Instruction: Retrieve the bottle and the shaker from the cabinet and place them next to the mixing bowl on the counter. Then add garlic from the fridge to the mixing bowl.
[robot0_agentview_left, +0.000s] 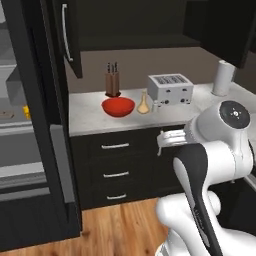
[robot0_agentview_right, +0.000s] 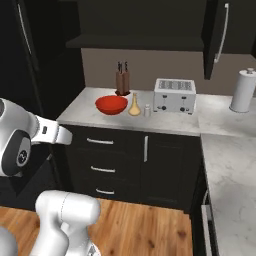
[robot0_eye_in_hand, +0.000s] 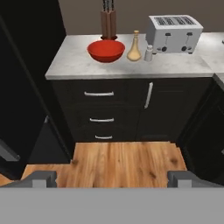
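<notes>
Wide-open, empty end effector (robot0_eye_in_hand: 112, 178) hangs over wood floor (robot0_eye_in_hand: 124, 162), well short of the mixing bowl (robot0_eye_in_hand: 106, 50) on the counter (robot0_eye_in_hand: 83, 65).

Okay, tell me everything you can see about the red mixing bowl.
The mixing bowl is wide, shallow and glossy red, like glazed ceramic or plastic. It sits upright on the white marble-patterned counter, just in front of the knife block. The tan bottle stands close on one side, with the small shaker beyond it. Its inside looks empty, and nothing appears to touch it.
</notes>
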